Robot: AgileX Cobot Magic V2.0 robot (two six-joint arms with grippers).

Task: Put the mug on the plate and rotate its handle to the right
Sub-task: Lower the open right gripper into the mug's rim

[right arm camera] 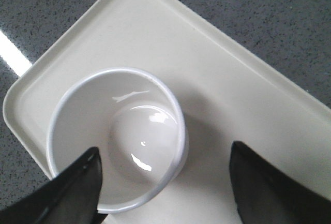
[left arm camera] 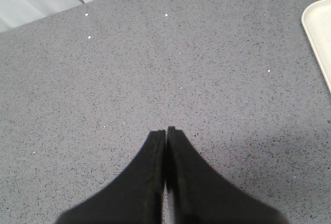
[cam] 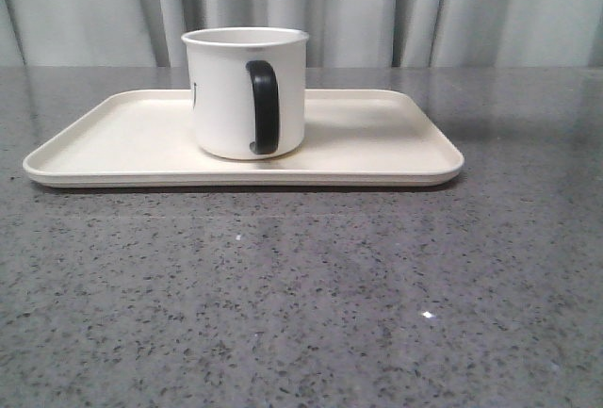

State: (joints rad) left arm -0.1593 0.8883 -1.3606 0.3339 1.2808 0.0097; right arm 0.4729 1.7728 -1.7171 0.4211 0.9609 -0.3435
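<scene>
Mug (cam: 240,92) is standing upright on the plate (cam: 377,149), near the centre, so placement looks done. Handle (cam: 262,107) is facing the front camera, not the right side; rotation is judged still outstanding. Right gripper (right arm camera: 164,182) is hanging above and to the right of the mug with fingers (right arm camera: 77,188) spread wide, touching nothing, probably positioned to come down around the rim or body for the turn. Left gripper (left arm camera: 166,131) is sitting over bare table (left arm camera: 155,69), fingers pressed together, holding nothing, well clear of the plate edge.

Mug (cam: 245,92) face print mostly hidden
</scene>
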